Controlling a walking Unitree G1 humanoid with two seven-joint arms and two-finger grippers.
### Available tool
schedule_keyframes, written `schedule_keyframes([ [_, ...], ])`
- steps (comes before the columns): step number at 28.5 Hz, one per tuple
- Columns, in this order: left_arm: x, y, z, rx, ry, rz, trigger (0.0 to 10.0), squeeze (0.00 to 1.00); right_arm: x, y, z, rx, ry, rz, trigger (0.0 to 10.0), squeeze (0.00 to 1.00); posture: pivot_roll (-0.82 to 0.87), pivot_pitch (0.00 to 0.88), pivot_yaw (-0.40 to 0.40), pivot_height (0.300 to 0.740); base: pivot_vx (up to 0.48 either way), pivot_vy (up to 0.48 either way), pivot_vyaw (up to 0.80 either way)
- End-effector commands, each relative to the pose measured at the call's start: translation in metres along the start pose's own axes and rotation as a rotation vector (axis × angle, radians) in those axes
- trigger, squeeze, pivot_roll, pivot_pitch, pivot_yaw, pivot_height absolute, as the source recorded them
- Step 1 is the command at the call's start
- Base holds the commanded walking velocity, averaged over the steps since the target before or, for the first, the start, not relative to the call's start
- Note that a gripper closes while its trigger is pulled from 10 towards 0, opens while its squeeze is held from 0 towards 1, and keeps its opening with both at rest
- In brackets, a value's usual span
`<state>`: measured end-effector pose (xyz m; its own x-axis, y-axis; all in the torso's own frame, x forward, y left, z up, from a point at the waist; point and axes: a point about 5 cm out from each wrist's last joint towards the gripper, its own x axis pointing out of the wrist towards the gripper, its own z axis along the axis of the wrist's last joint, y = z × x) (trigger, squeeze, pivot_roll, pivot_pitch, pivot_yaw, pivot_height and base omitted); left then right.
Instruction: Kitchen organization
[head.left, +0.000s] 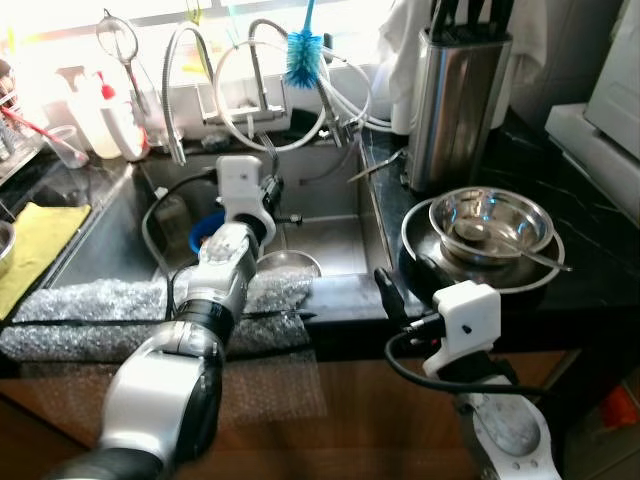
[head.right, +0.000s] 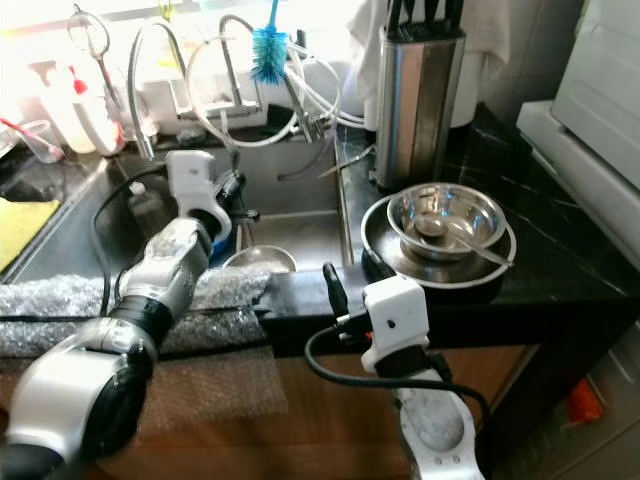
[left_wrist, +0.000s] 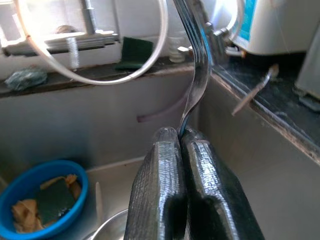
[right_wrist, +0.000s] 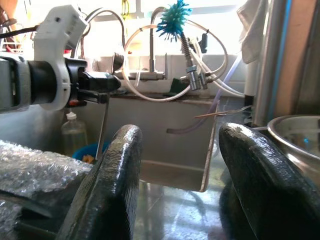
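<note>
My left gripper reaches out over the steel sink and is shut on a metal fork. The pads pinch its handle and its tines point up. In the right wrist view the fork stands upright in that gripper. My right gripper stands open and empty at the black counter's front edge, just left of a steel pan. The pan holds a steel bowl with a spoon.
In the sink are a blue bowl with a sponge and a steel bowl. Bubble wrap drapes the sink's front rim. A knife block, hoses, a faucet and a blue bottle brush stand behind. A yellow cloth lies left.
</note>
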<state>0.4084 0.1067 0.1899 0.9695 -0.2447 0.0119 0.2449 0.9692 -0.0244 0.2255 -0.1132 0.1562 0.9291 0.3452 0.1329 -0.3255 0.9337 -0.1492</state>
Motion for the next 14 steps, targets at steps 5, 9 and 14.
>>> schedule_keyframes([
  [5,-0.002,-0.003,-0.016,0.072,0.095,-0.016,10.0,0.0,0.001,0.002,0.006,-0.011,-0.031,0.008,10.0,0.0,-0.25,0.0,0.152,0.74,0.0,0.0,0.0],
  [9,-0.002,-0.004,-0.021,0.085,0.12,-0.015,10.0,0.0,0.002,0.003,0.006,-0.012,-0.035,0.008,10.0,0.0,-0.25,0.0,0.151,0.74,0.0,0.0,0.0],
  [14,-0.007,0.003,-0.034,0.078,0.182,0.026,10.0,0.17,0.003,0.003,0.006,-0.017,-0.034,0.012,10.0,0.0,-0.25,0.0,0.151,0.74,0.0,0.0,0.0],
])
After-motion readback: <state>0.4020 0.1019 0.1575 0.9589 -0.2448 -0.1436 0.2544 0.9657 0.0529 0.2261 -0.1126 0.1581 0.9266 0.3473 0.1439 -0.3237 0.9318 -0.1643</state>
